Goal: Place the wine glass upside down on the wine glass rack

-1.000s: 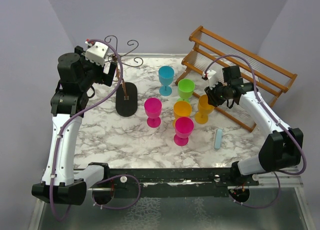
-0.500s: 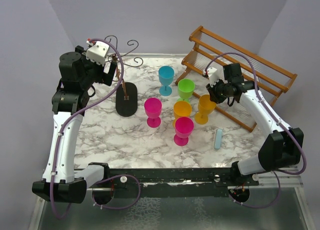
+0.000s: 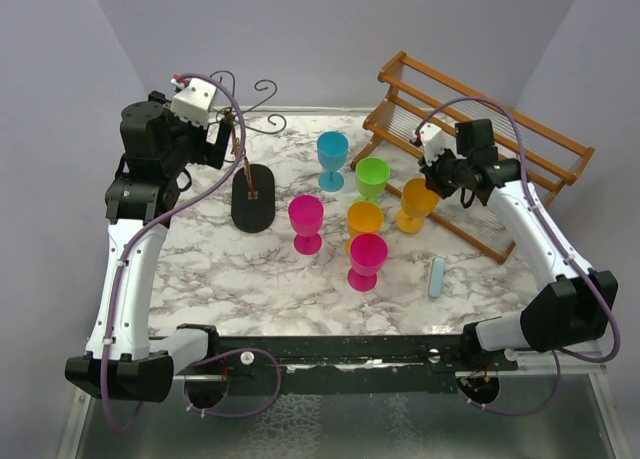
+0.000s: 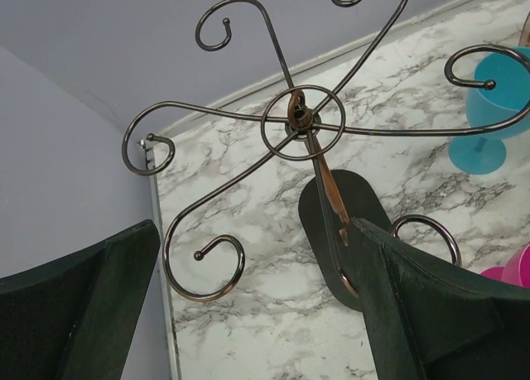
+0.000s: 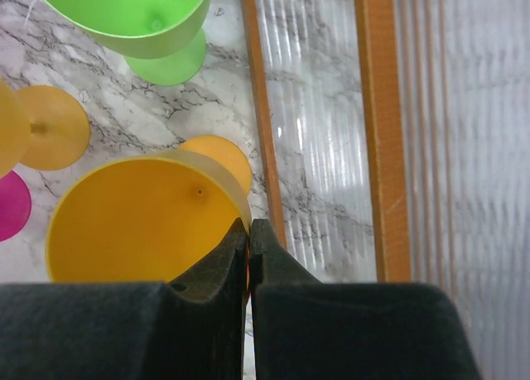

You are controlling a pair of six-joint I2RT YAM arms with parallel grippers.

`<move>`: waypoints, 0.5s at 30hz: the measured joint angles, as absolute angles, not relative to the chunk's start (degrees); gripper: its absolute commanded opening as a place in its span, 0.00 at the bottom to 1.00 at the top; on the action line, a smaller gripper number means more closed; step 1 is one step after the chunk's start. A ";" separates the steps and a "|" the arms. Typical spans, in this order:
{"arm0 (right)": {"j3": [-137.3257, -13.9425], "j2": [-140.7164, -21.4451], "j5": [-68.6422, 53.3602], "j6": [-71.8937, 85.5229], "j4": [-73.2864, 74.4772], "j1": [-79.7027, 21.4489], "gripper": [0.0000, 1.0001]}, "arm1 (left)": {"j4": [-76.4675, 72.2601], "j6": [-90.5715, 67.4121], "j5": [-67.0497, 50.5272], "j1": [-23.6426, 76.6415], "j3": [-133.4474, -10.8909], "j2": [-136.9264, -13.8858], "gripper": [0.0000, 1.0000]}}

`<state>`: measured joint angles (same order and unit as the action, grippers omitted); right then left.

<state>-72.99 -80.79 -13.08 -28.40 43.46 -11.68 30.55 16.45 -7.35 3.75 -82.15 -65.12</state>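
The wine glass (image 3: 415,201), orange plastic, is held just off the table at the right of a cluster of coloured glasses. My right gripper (image 3: 433,182) is shut on its rim. In the right wrist view the two fingers pinch the wall of the orange wine glass (image 5: 137,223) at the right gripper (image 5: 248,231). The wine glass rack (image 3: 252,199), a thin dark wire tree on a black oval base, is at the back left. My left gripper (image 3: 232,139) hangs open just above it. Seen from the left wrist, the rack's hub and curled arms (image 4: 302,122) lie below the left gripper (image 4: 252,260), nothing between its fingers.
Blue (image 3: 332,159), green (image 3: 372,177), orange (image 3: 365,219), pink (image 3: 306,222) and magenta (image 3: 367,260) glasses stand mid-table. A brown wooden slatted rack (image 3: 500,144) fills the back right, close beside the held glass. A pale blue bar (image 3: 436,277) lies at the front right.
The right jaws closed onto the orange glass's rim, and the glass with the gripper shifted slightly right. The left arm stayed above the wire rack.
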 measured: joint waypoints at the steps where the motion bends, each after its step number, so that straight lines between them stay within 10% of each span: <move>1: -73.14 -80.12 -13.02 -28.58 43.57 -11.68 0.01 | 30.59 16.12 -7.14 3.75 -82.28 -65.23 0.99; 15: -81.71 -65.17 -14.63 -31.53 46.68 -11.68 0.01 | 31.51 9.58 -11.03 3.75 -91.55 -65.78 0.99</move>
